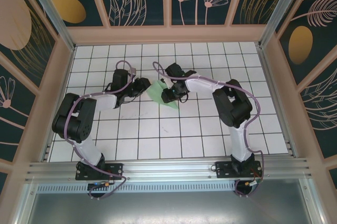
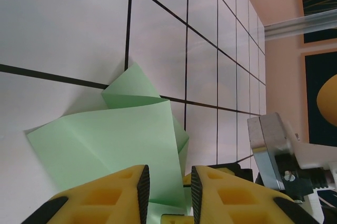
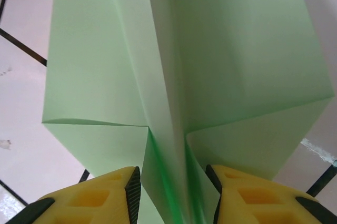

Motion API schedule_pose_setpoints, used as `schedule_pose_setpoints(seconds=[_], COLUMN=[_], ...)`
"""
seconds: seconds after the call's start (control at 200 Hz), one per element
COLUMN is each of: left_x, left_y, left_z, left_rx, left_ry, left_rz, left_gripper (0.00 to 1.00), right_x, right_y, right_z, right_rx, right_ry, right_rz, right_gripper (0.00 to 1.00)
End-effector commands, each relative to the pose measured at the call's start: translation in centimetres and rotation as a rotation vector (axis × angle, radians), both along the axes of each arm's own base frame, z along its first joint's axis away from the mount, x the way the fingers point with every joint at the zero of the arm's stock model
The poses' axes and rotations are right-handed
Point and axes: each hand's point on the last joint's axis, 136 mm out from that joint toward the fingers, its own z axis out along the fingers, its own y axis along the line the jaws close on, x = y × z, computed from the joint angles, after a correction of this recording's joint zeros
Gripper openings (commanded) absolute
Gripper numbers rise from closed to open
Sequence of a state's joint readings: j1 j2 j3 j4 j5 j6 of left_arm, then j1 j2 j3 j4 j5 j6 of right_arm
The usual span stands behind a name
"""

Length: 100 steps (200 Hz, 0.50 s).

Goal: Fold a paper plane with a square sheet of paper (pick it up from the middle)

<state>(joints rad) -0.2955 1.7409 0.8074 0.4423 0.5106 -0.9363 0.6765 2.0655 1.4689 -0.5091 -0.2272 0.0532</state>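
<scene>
The pale green sheet of paper [image 1: 158, 94] lies partly folded on the white tiles between the two arms, with a raised centre crease and flaps turned in. My right gripper [image 1: 169, 97] sits over its right part. In the right wrist view the paper [image 3: 237, 50] stands up as a ridge between my right gripper's [image 3: 172, 182] yellow fingers, which are open on either side of it and not pressed flat. My left gripper [image 1: 143, 86] is at the paper's left edge. From the left wrist, the paper [image 2: 116, 140] lies just beyond my left gripper [image 2: 169, 182], whose jaws are open a narrow gap.
The white grid-tiled table [image 1: 200, 129] is walled by dark patterned panels in pale wooden frames [image 1: 168, 33] at the back and both sides. The right arm's grey wrist block [image 2: 268, 150] is close to the right of my left fingers. Bare tiles lie toward the near edge.
</scene>
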Motion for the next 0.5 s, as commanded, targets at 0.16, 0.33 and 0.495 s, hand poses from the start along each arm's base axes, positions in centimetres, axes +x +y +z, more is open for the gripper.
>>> schedule_pose_setpoints(seconds=[0.16, 0.33, 0.495], left_x=[-0.3, -0.5, -1.1], left_y=[0.6, 0.8, 2.0], left_z=[2.0, 2.7, 3.4], left_rx=[0.027, 0.034, 0.078], left_ry=[-0.059, -0.069, -0.077], left_rz=[0.014, 0.026, 0.067], left_gripper=[0.31, 0.31, 0.31], right_x=[1.0, 2.3, 0.9], right_y=[-1.0, -2.9, -3.2], right_z=[0.3, 2.1, 2.4], right_rx=[-0.092, -0.14, -0.125], right_ry=[-0.059, -0.103, -0.065], right_rz=[-0.087, -0.292, -0.48], right_gripper=[0.08, 0.0, 0.01])
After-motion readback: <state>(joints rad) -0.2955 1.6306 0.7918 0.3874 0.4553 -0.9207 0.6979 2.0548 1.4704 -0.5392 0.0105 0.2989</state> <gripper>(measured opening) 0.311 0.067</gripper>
